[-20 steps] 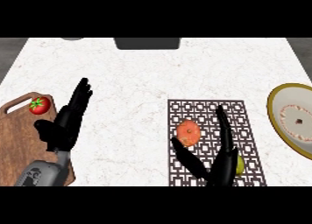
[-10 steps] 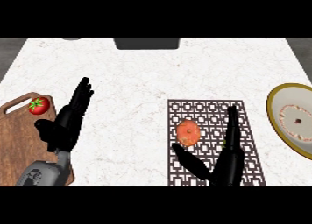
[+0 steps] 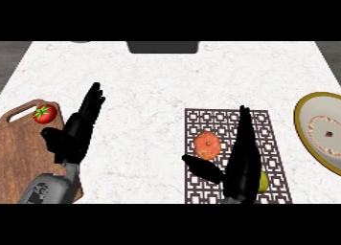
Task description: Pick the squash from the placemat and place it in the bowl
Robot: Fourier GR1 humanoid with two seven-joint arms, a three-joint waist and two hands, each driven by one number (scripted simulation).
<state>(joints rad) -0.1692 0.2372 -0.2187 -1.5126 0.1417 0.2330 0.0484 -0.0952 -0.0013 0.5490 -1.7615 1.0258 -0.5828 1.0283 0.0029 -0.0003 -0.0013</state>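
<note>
A patterned placemat (image 3: 214,118) lies on the white counter, right of centre. On it sits a round orange fruit (image 3: 207,144). A yellow-green thing, likely the squash (image 3: 262,182), peeks out from under my right hand (image 3: 240,165) at the mat's near right. That hand is open, its straight fingers pointing away along the mat and its thumb spread left just below the orange fruit. It covers most of the squash. The bowl (image 3: 309,111), pale with a yellowish rim, stands at the right edge. My left hand (image 3: 75,134) rests open at the left.
A wooden cutting board (image 3: 17,153) with a red tomato (image 3: 44,113) lies at the left edge, beside my left hand. A dark object (image 3: 163,46) stands at the counter's far edge.
My right hand has stretched farther up the placemat and shifted slightly sideways over the yellow-green squash. The left hand, orange fruit and bowl have not moved.
</note>
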